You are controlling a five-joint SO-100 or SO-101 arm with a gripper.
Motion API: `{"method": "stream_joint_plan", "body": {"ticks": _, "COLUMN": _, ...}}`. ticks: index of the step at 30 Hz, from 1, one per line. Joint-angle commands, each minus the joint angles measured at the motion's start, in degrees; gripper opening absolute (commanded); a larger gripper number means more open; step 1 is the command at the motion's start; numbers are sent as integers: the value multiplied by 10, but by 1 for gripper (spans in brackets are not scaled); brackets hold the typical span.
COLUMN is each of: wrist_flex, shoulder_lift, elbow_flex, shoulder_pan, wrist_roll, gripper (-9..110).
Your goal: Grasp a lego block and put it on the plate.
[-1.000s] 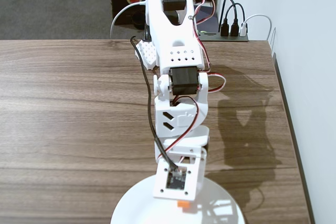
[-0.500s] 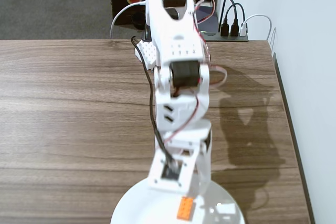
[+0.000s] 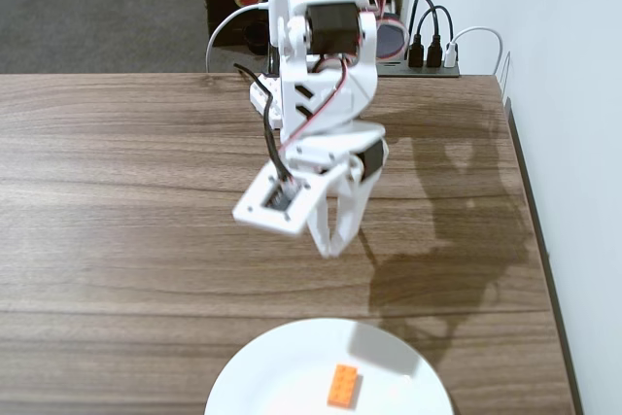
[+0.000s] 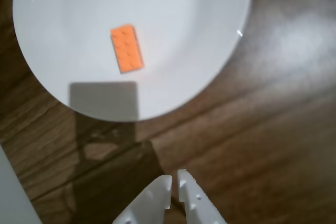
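The lego block (image 3: 342,385) lies flat, studs up, near the middle of the plate (image 3: 262,371) at the tabletop's (image 3: 117,201) near edge, while the gripper (image 4: 175,179) hangs clear above bare wood, empty, jaws nearly together.

The plate (image 3: 292,366) is cut off by the bottom edge in the fixed view.

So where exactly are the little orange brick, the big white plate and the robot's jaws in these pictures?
Small orange studded plastic brick (image 4: 127,48): wrist view, middle of its studded top.
Large white glossy round plate (image 4: 199,19): wrist view, bare surface right of the brick.
White two-finger gripper (image 4: 175,180): wrist view, midway between its fingertips; jaws nearly closed, empty.
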Motion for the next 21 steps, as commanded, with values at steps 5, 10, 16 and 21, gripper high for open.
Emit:
{"method": "stream_joint_plan", "body": {"ticks": 5, "wrist_flex": -6, "shoulder_lift": 185, "elbow_flex": 148, "shoulder_pan": 18, "wrist_roll": 89, "gripper": 1}}
{"method": "stream_joint_plan", "body": {"ticks": 10, "wrist_flex": -4, "shoulder_lift": 282, "elbow_flex": 250, "shoulder_pan": 30, "wrist_roll": 163, "gripper": 1}}
{"method": "stream_joint_plan", "body": {"ticks": 16, "wrist_flex": -4, "shoulder_lift": 379, "elbow_flex": 347, "shoulder_pan": 45, "wrist_roll": 253, "gripper": 1}}
{"method": "stream_joint_plan", "body": {"ticks": 21, "wrist_flex": 9, "shoulder_lift": 445, "elbow_flex": 391, "shoulder_pan": 54, "wrist_roll": 337, "gripper": 1}}
